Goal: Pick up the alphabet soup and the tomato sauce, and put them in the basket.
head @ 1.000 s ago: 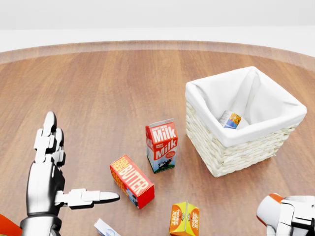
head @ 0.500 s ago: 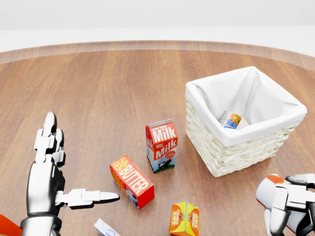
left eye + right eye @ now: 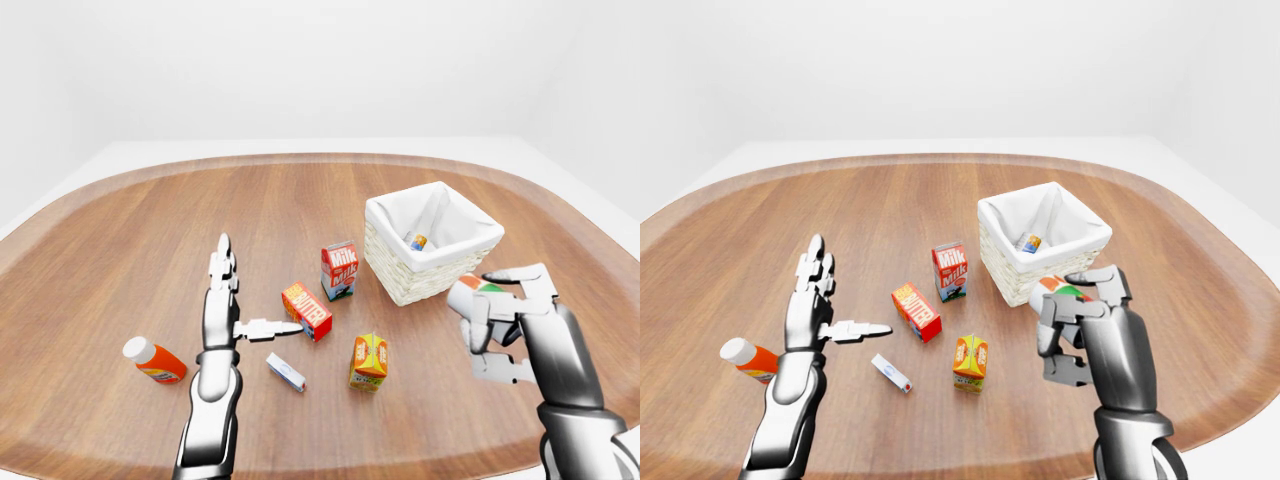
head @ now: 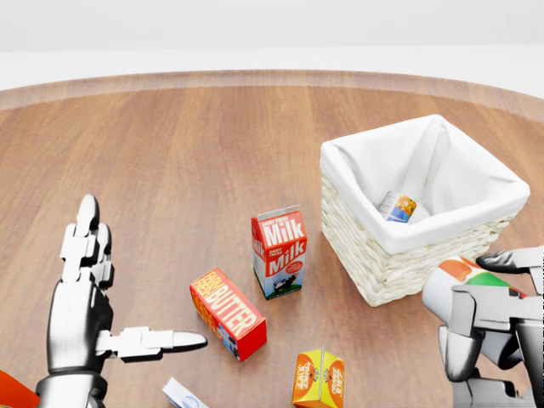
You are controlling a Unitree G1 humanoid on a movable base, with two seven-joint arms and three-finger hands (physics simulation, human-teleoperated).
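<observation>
One small labelled can (image 4: 398,206) lies in the white-lined wicker basket (image 4: 399,263); our right hand (image 4: 484,327) clasps the second white can (image 4: 450,285) near it, left hand (image 4: 85,314) spread.

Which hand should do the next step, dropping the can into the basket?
The right hand: its fingers are closed round the can, beside the basket. The left hand is open, empty, and farther off.
</observation>
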